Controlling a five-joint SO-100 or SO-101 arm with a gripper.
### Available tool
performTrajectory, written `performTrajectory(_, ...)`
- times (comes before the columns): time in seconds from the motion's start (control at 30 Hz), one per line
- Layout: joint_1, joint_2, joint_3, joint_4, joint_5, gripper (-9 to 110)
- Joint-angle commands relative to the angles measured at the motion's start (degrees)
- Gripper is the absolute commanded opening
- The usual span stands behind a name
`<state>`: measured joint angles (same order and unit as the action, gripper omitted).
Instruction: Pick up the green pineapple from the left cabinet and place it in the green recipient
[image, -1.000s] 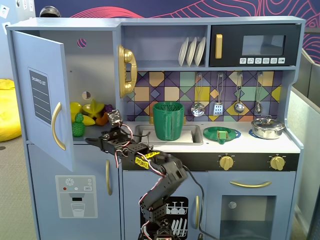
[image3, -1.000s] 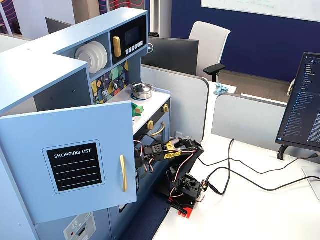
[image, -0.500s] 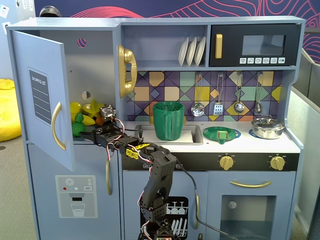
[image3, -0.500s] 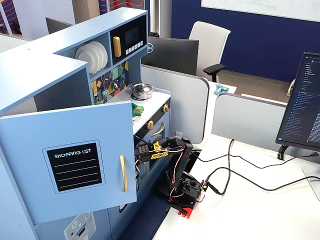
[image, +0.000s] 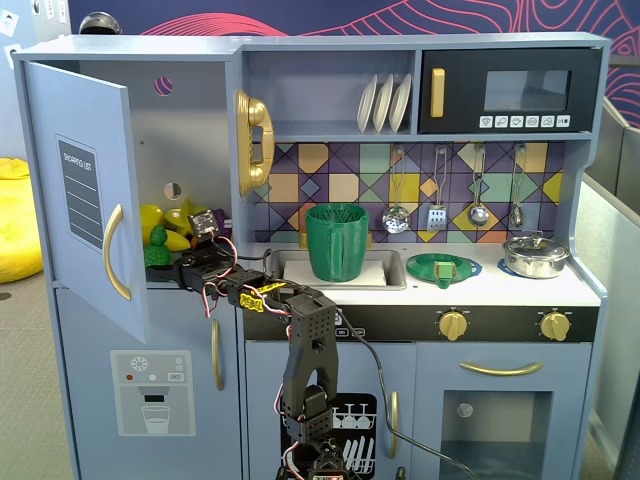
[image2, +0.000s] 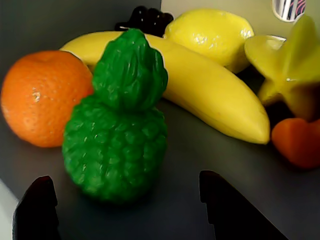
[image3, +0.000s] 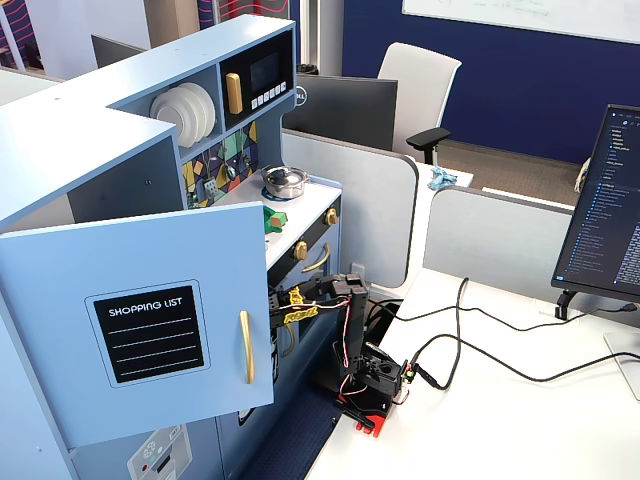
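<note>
The green pineapple (image2: 117, 140) stands upright on the shelf of the left cabinet (image: 180, 140), whose door (image: 85, 190) hangs open. In the wrist view my gripper (image2: 125, 184) is open, its dark fingertips (image2: 42, 190) either side of the pineapple's base and a little short of it, not touching. In a fixed view the gripper (image: 175, 268) reaches into the cabinet beside the pineapple (image: 157, 247). The green recipient (image: 337, 240) stands in the sink to the right. In a fixed view from the side the open door (image3: 140, 320) hides the gripper and the pineapple.
Around the pineapple lie an orange (image2: 42, 95), a banana (image2: 200, 90), a lemon (image2: 210, 32), a yellow star fruit (image2: 292, 70), a small orange-red fruit (image2: 300, 140) and dark grapes (image2: 145, 20). A flat green dish (image: 442, 268) and a pot (image: 535, 255) sit on the counter.
</note>
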<state>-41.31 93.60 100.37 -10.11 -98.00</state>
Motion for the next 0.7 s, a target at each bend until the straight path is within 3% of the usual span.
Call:
performTrajectory(0.0,-0.7,-1.8,-7.6,-2.0,-0.4,30)
performTrajectory(0.67,-1.9,-17.2,-27.4,2.8,0.5,25)
